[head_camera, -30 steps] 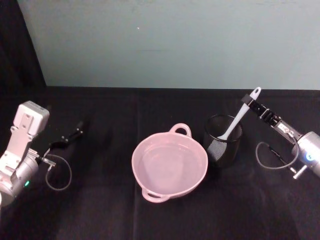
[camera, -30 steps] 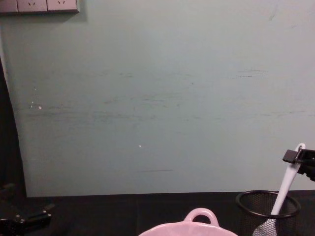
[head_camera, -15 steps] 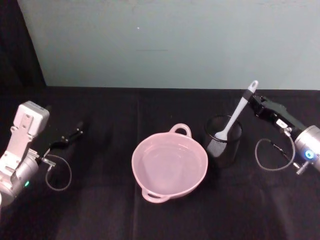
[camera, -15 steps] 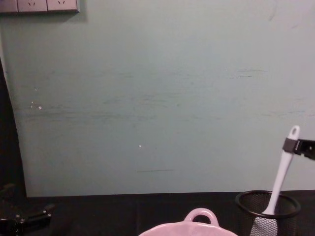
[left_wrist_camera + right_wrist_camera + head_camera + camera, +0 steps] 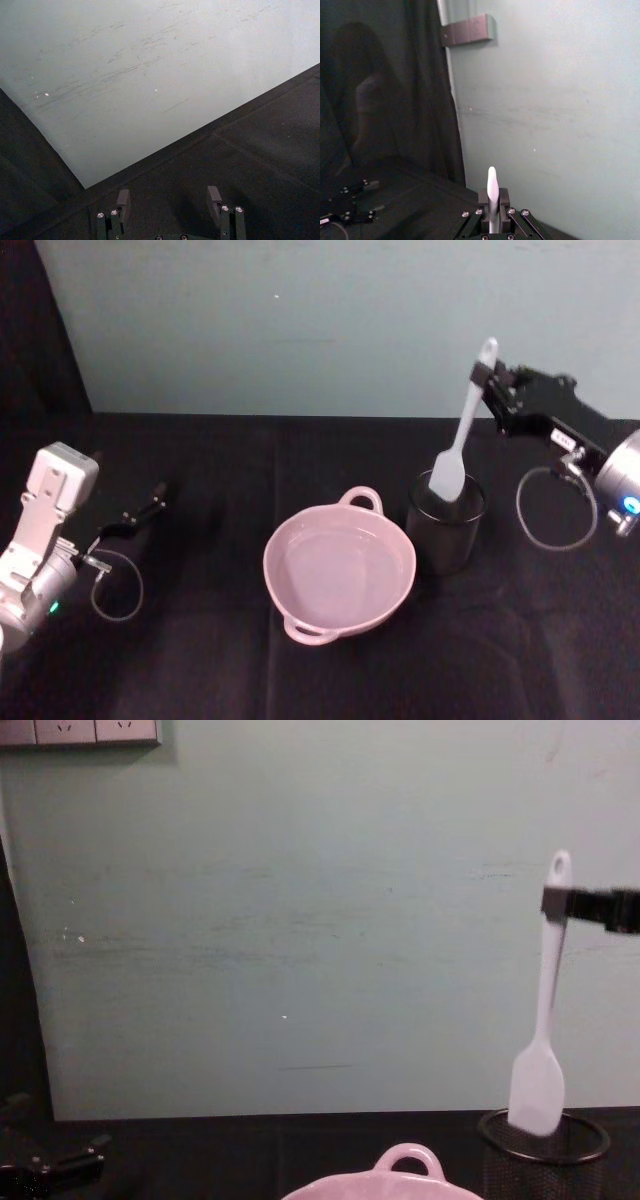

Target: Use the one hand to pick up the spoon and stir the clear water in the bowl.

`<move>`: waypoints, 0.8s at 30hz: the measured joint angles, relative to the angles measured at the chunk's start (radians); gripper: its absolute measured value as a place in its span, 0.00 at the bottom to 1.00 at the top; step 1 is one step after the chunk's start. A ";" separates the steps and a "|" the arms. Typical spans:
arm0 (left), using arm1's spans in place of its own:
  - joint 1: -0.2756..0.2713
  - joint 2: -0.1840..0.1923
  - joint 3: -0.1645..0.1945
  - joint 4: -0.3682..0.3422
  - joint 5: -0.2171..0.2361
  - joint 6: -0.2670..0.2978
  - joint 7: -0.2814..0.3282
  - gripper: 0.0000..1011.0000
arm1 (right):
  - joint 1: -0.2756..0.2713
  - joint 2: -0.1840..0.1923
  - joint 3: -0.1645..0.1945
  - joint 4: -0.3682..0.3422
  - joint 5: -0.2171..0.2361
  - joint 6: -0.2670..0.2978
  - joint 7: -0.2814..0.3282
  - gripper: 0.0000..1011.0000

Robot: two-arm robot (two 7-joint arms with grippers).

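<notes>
White spoon (image 5: 466, 420) in right end effector (image 5: 485, 376)

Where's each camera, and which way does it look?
Head view: high, looking down on the pale pink round bowl, black wire-mesh cup, left tool, right tool.
Chest view: low, facing the wall; right tool enters from right.
Left wrist view: parked arm, past open left tool toward the wall.
Right wrist view: along its tool clamping the white plastic spoon.
Head and chest share the spoon over the cup.

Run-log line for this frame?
right gripper: shut on spoon | spoon: blade at mesh cup rim | bowl: untouched | left gripper: open, parked
</notes>
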 joint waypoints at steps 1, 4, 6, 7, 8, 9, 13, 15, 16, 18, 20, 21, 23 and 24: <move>0.000 0.000 0.000 0.000 0.000 0.000 0.000 0.99 | 0.004 0.006 0.004 -0.021 -0.008 0.009 0.001 0.12; 0.000 0.000 0.000 0.000 0.000 0.000 0.000 0.99 | 0.008 0.012 0.012 -0.045 -0.016 0.023 0.007 0.12; 0.000 0.000 0.000 0.000 0.000 0.000 0.000 0.99 | 0.009 0.012 0.015 -0.053 -0.019 0.030 0.009 0.12; 0.000 0.000 0.000 0.000 0.000 0.000 0.000 0.99 | 0.010 0.012 0.016 -0.056 -0.021 0.033 0.011 0.12; 0.000 0.000 0.000 0.000 0.000 0.000 0.000 0.99 | 0.010 0.012 0.019 -0.060 -0.025 0.037 0.014 0.12; 0.000 0.000 0.000 0.000 0.000 0.000 0.000 0.99 | 0.010 0.012 0.020 -0.061 -0.027 0.039 0.015 0.12; 0.000 0.000 0.000 0.000 0.000 0.000 0.000 0.99 | 0.011 0.012 0.020 -0.061 -0.026 0.038 0.015 0.12; 0.000 0.000 0.000 0.000 0.000 0.000 0.000 0.99 | 0.011 0.012 0.020 -0.061 -0.026 0.038 0.015 0.12; 0.000 0.000 0.000 0.000 0.000 0.000 0.000 0.99 | 0.011 0.011 0.020 -0.060 -0.026 0.038 0.015 0.12; 0.000 0.000 0.000 0.000 0.000 0.000 0.000 0.99 | 0.011 0.011 0.019 -0.060 -0.026 0.037 0.015 0.12; 0.000 0.000 0.000 0.000 0.000 0.000 0.000 0.99 | 0.011 0.011 0.019 -0.059 -0.025 0.037 0.015 0.12; 0.000 0.000 0.000 0.000 0.000 0.000 0.000 0.99 | 0.010 0.011 0.019 -0.059 -0.025 0.037 0.015 0.12; 0.000 0.000 0.000 0.000 0.000 0.000 0.000 0.99 | 0.010 0.011 0.019 -0.059 -0.025 0.037 0.015 0.12; 0.000 0.000 0.000 0.000 0.000 0.000 0.000 0.99 | 0.010 0.011 0.019 -0.058 -0.025 0.036 0.015 0.12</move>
